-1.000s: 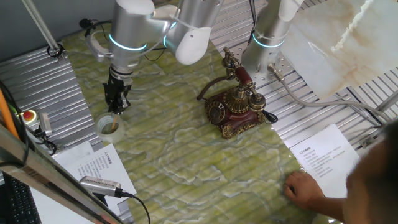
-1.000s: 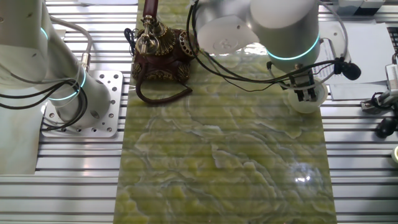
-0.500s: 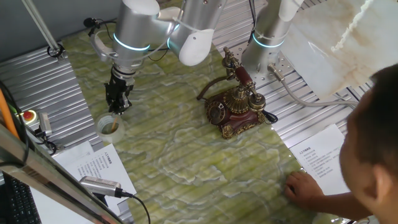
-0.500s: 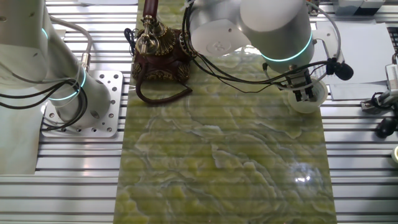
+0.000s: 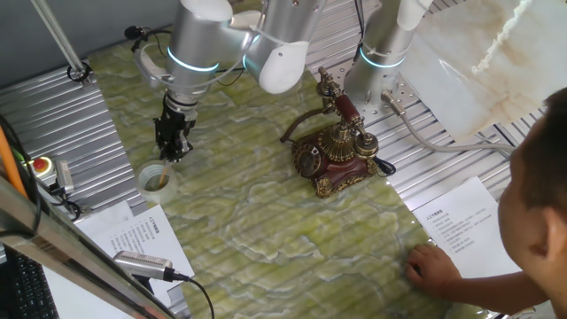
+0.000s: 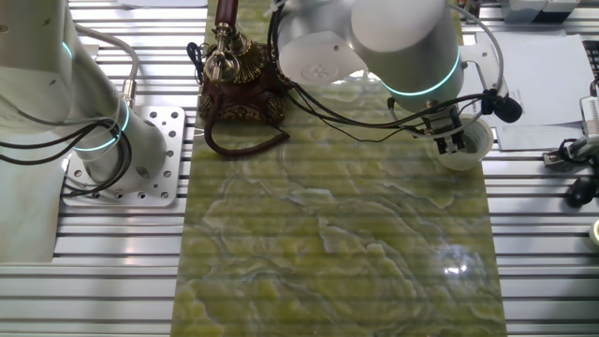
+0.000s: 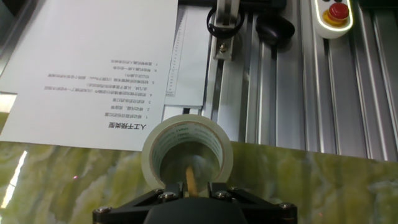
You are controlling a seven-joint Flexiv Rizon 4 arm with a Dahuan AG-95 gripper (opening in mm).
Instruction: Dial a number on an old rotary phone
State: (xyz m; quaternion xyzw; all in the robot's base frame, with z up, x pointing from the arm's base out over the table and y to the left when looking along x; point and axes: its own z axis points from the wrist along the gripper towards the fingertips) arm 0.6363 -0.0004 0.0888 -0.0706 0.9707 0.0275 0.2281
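The old rotary phone [image 5: 335, 156], dark red-brown with brass trim, sits right of centre on the green marbled mat, its round dial [image 5: 308, 160] facing front-left and its handset [image 5: 342, 107] cradled on top. It also shows at the top in the other fixed view, as the phone [image 6: 238, 77]. My gripper [image 5: 172, 147] hangs far left of the phone, just above a tape roll [image 5: 156, 180]. In the hand view the gripper [image 7: 191, 188] is shut on a thin wooden stick [image 7: 189, 179] that points down into the tape roll [image 7: 186, 149].
Printed sheets [image 7: 99, 56] lie beyond the mat's edge by the tape roll. An emergency stop box [image 7: 334, 14] sits on the slatted metal table. A person's hand [image 5: 432, 264] rests at the mat's near right corner. A second arm's base [image 6: 105, 140] stands beside the phone.
My arm has shifted slightly toward the phone side with the stick still held over the tape roll. The person has leaned further into view on the right.
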